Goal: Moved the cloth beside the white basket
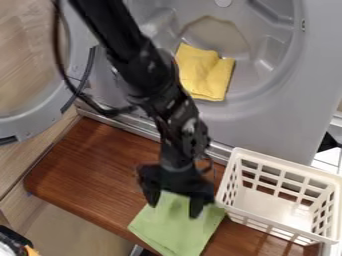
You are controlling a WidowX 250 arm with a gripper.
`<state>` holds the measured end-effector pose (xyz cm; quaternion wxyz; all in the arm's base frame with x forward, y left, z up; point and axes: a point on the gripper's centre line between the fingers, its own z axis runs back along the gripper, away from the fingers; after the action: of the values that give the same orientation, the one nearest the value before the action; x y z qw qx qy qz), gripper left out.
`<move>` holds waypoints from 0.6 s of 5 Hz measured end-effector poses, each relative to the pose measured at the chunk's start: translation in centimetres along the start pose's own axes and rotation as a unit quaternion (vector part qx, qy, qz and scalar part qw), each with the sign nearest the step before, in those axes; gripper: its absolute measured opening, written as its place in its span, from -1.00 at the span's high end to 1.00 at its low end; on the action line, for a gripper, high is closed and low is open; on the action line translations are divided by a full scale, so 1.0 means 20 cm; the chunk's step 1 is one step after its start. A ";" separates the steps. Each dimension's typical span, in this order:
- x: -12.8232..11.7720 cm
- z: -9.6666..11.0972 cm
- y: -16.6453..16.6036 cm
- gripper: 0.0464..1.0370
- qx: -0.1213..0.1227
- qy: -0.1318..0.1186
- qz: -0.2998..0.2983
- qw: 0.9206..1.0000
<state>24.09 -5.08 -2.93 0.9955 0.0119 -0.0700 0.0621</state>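
Two cloths were in sight: the green cloth (177, 232) on the wooden board (87, 165), just beside the white basket (281, 202), and the yellow cloth (202, 72) inside the grey machine's round opening. Green one taken as the task's piece, given its place.

Gripper (174, 209) hung low over the upper part of the green cloth. Its fingers (196, 206) stood well apart, green fabric showing between them; no pinch seen. Judged open, with placement all but done and a straight lift the likely next move.

Risks: a fingertip catching a fold on the way up would have dragged the cloth off its spot. Closing at that height could have bunched it. A sideways swing towards the basket risked knocking the near rim, since the right finger was close to that side; a hooked lattice opening could then have pulled the basket round. The cable (84, 101) looped beside the arm and might have snagged on the open round door (41, 117) during a wide retreat.

Edges: cloth's left corner lay near the board's front edge, so a tug that way might have left fabric hanging over. Its right corner came up to the basket's near corner; touching or not, could not tell. Basket sat at the board's right end, little slack there. Best room for moving: upward first, then left over the wood, short of the door.
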 end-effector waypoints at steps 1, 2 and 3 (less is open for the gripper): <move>0.04 0.14 -0.01 -0.92 -0.013 -0.023 0.008 1.000; 0.05 0.18 -0.01 -0.92 -0.018 -0.003 0.014 1.000; 0.10 0.22 -0.01 -0.92 -0.024 0.007 0.013 1.000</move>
<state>25.39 -5.27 1.76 0.9951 -0.0130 -0.0649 0.0734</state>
